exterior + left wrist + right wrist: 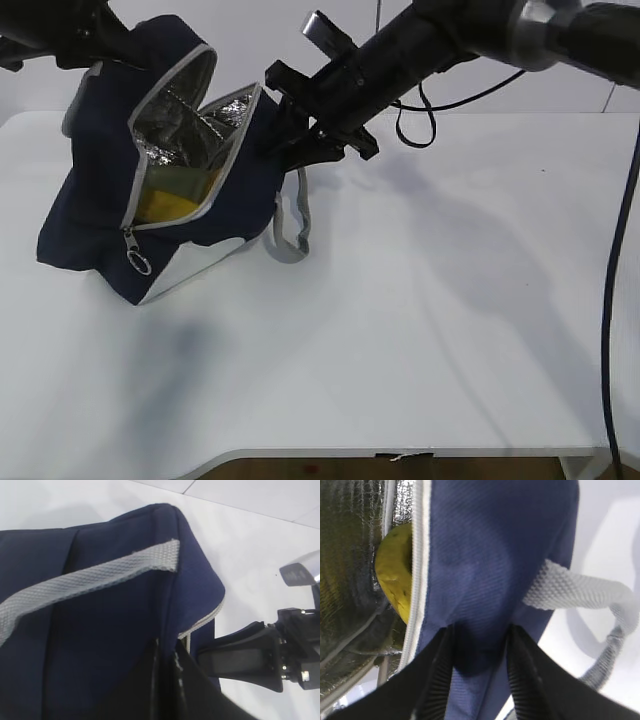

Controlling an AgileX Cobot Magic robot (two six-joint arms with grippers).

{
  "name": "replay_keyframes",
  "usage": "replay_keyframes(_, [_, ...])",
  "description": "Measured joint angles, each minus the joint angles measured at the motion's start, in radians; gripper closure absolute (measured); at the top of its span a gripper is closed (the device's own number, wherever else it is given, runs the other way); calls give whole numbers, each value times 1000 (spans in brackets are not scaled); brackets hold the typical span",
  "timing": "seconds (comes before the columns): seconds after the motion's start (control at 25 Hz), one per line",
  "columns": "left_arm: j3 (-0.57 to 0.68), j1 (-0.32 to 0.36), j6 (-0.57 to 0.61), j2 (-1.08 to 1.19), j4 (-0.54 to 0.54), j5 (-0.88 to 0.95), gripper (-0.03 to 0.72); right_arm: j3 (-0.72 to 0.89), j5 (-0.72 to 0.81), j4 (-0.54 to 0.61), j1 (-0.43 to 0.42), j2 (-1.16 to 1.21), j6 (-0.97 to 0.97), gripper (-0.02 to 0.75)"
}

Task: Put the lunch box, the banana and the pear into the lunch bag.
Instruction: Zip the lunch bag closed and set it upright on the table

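Note:
The navy lunch bag (90, 220) is lifted and tilted at the left of the table, its zipper open and the foil lining showing. Something yellow (165, 205) lies inside; it also shows as a rounded yellow shape in the right wrist view (395, 575). I cannot tell whether it is the pear or the banana. The lunch box is not clearly visible. My left gripper (167, 655) is shut on the bag's top fabric (100, 645). My right gripper (285, 120) is at the bag's right side; in the right wrist view (480, 635) its jaws stand apart, astride the blue fabric (490, 555).
The bag's grey webbing handle (290, 235) hangs down to the white table (450, 300). The ring pull (140, 262) dangles at the bag's lower front. A black cable (610, 300) hangs at the right edge. The right gripper also shows in the left wrist view (250, 657).

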Motion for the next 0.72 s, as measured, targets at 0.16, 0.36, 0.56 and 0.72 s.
replay_keyframes(0.16, [0,0,0,0,-2,4,694,0,0,25,-2,11,-16,479])
replay_keyframes(0.36, [0,0,0,0,-8,5,694,0,0,27,-2,11,-30,697])
replay_keyframes(0.56, [0,0,0,0,-13,6,694,-37,36,-1,-2,13,-46,722])
replay_keyframes(0.72, [0,0,20,0,-53,30,694,-129,90,-114,-2,13,-25,726])
